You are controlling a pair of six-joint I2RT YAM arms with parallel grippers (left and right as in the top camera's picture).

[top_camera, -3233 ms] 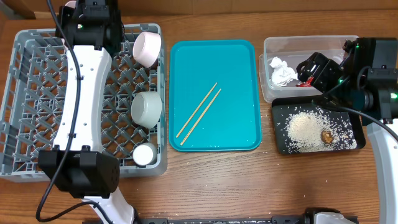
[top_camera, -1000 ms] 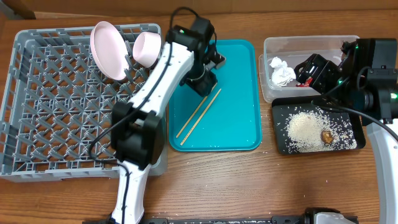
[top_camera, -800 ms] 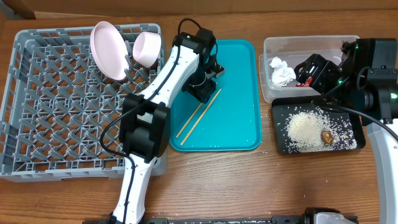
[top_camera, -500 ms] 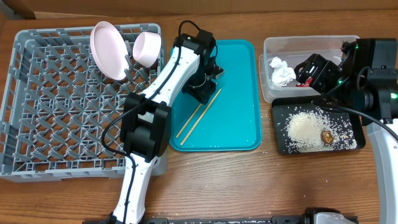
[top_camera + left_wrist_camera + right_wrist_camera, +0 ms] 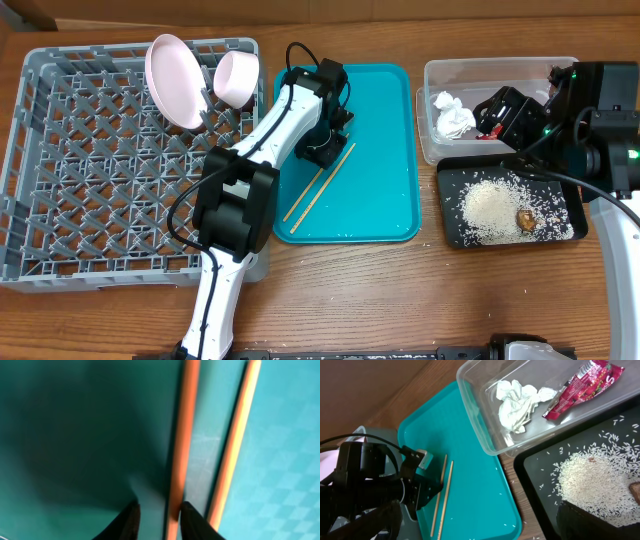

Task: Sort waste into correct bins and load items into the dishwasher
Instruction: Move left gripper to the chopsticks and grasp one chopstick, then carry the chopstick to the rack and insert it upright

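Note:
Two thin wooden chopsticks (image 5: 318, 185) lie side by side on the teal tray (image 5: 385, 190). My left gripper (image 5: 323, 152) is pressed down over their upper ends. In the left wrist view its jaws (image 5: 157, 512) straddle the left chopstick (image 5: 183, 435). One fingertip (image 5: 192, 520) touches it and the other stands a little apart. The second chopstick (image 5: 236, 435) lies outside the jaws. My right gripper (image 5: 505, 112) hangs wide open over the clear tub (image 5: 500, 68), which holds the tissue (image 5: 520, 402) and red wrapper (image 5: 582, 385). Rice (image 5: 490, 210) and a brown lump (image 5: 525, 217) lie in the black tray (image 5: 570, 190).
The grey dish rack (image 5: 90, 190) fills the left side. A pale pink plate (image 5: 175, 80) and a pinkish bowl (image 5: 238, 77) stand upright at its back right. A few rice grains are scattered on the teal tray and the wooden table (image 5: 400, 290).
My left arm swung from over the rack to the teal tray, then lowered onto the chopsticks' upper ends while its jaws narrowed. The right arm has not moved.

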